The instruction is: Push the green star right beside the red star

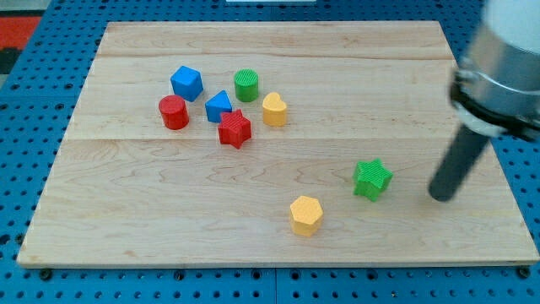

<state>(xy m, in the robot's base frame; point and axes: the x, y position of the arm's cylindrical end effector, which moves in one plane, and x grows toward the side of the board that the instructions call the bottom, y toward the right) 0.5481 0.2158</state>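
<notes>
The green star [372, 179] lies on the wooden board toward the view's lower right. The red star [234, 129] lies left of centre, touching the blue triangular block [218, 106] above it. My tip [440, 197] rests on the board to the right of the green star and slightly lower, with a clear gap between them. The dark rod rises from the tip toward the view's upper right.
A blue cube [186, 83], red cylinder [173, 112], green cylinder [246, 85] and yellow heart [274, 109] cluster around the red star. A yellow hexagonal block [306, 214] lies left of and below the green star. The board's right edge [494, 148] is near my tip.
</notes>
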